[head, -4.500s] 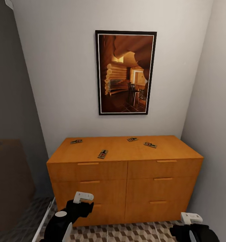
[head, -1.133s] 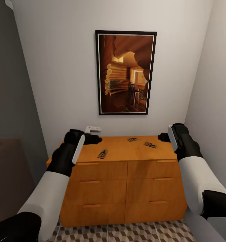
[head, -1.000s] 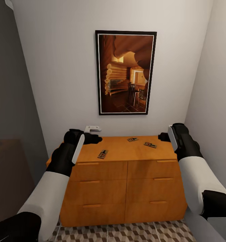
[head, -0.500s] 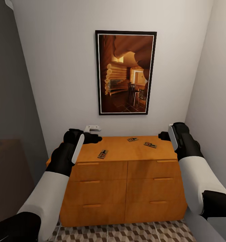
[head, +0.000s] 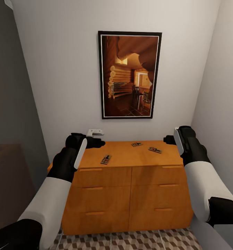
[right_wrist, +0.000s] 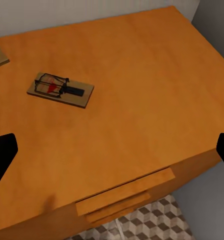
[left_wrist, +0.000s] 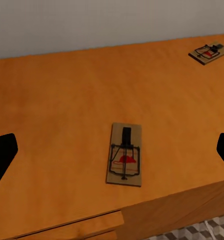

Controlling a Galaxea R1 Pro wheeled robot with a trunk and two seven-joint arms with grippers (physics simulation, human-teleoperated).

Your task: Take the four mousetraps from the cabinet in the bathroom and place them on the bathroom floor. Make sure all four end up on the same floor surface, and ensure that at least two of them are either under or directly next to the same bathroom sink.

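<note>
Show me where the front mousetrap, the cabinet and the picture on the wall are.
front mousetrap (left_wrist: 125,155): left wrist view, middle of its board.
cabinet (head: 106,194): head view, left drawer front.
picture (head: 129,74): head view, centre of the image.

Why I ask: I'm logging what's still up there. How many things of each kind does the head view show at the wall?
mousetraps: 3
cabinet: 1
framed picture: 1
total: 5

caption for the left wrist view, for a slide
Left claw open above a mousetrap on the cabinet top, a second mousetrap near the far corner.
</note>
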